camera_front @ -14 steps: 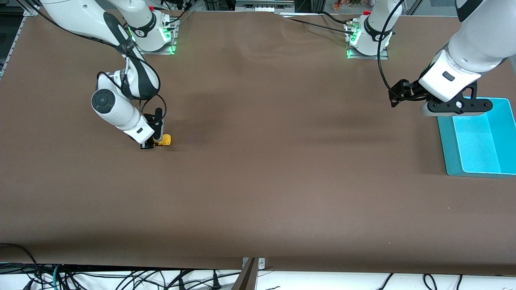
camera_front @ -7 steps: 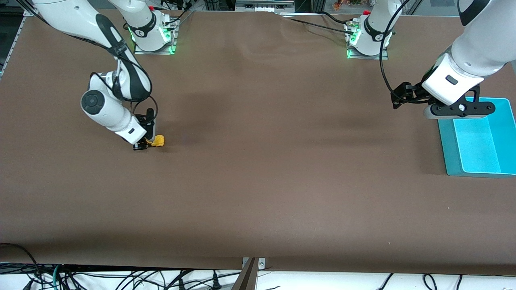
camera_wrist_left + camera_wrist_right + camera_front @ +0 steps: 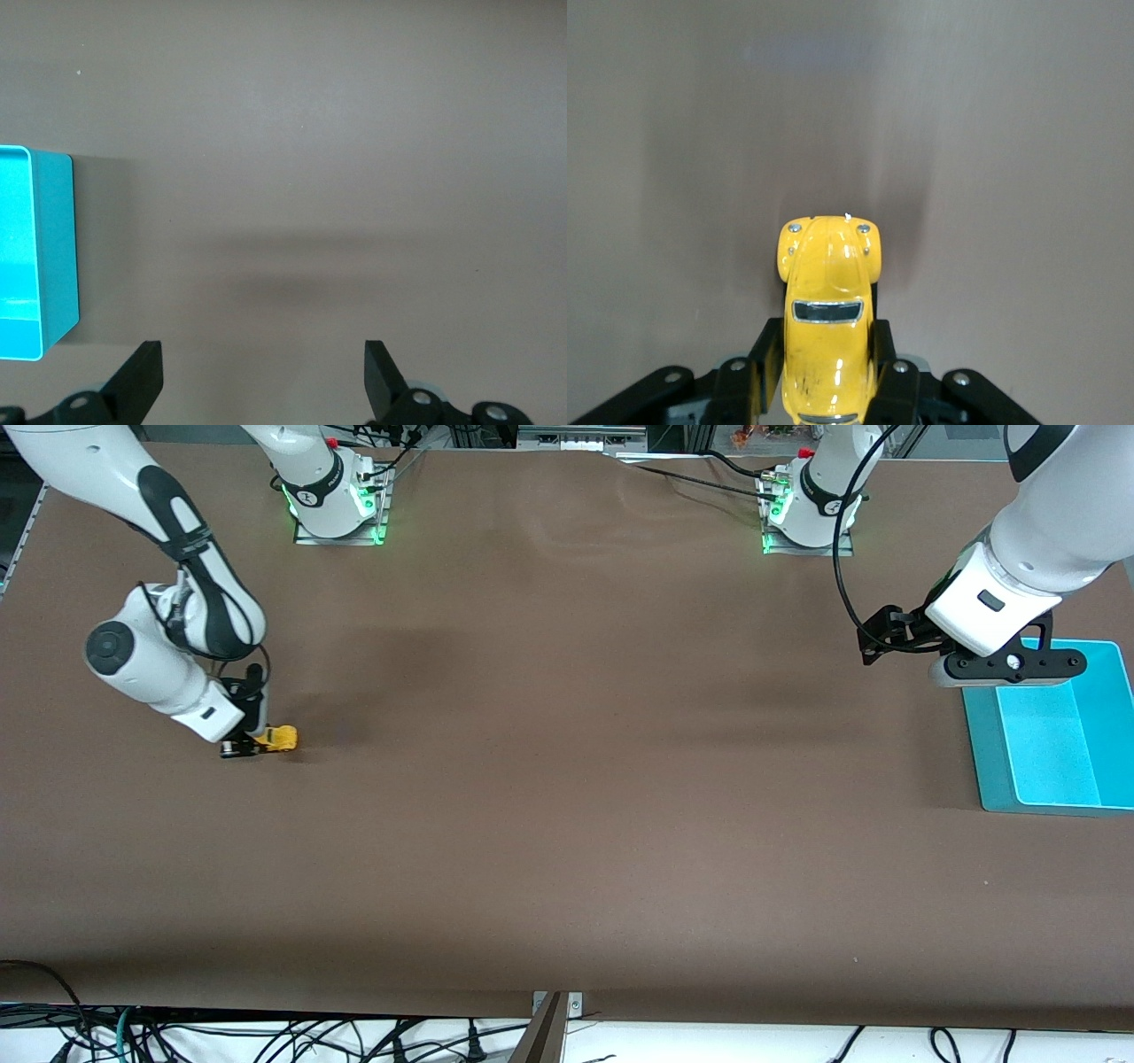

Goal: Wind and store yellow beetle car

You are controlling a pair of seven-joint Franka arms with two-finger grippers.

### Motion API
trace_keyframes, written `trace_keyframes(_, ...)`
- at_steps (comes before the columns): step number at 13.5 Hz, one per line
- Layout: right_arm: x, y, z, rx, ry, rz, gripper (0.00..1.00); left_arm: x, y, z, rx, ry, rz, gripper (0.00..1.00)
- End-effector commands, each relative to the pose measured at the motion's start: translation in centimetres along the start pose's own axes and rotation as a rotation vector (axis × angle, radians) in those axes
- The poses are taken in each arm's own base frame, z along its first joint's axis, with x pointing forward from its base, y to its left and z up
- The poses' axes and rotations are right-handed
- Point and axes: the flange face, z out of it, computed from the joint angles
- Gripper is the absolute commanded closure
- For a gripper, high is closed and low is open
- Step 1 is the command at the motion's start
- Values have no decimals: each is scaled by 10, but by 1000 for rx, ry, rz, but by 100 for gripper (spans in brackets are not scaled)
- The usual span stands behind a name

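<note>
The yellow beetle car [image 3: 278, 738] sits low on the brown table at the right arm's end, its nose pointing toward the left arm's end. My right gripper [image 3: 252, 742] is shut on its rear half. In the right wrist view the car [image 3: 827, 310] shows from above, with the fingers [image 3: 888, 367] pressed on both its sides. My left gripper [image 3: 1005, 664] hangs open and empty above the table beside the teal bin [image 3: 982, 762]. Its two fingertips [image 3: 383, 381] stand wide apart in the left wrist view.
The teal bin [image 3: 55, 257] stands at the left arm's end of the table and looks empty. Cables run along the table's near edge [image 3: 549, 1010]. The two arm bases [image 3: 337, 505] stand at the table's farthest edge.
My right gripper has dragged the yellow car along the table toward the right arm's end. The left arm has barely moved.
</note>
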Motion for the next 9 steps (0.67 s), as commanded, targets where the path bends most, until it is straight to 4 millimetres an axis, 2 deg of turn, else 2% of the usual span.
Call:
trace_keyframes(1,-5,-8,15,23,16,-9,60,4,0,-6,-10,4,7,0)
trace_keyframes(3,-5,-6,12,21,16,-6,58,4,0,-12,-14,16,6,0)
trace_keyframes(5,-2,-4,11,21,17,-11,44,5,-1,-15,-12,23,3,0)
trace_keyframes(7,-1,0,8,31,30,8,0,5,-3,-15,-12,21,1,0)
trace_keyframes(9,14,19,-6,42,85,34,0,5,-4,-14,-11,15,-2,0)
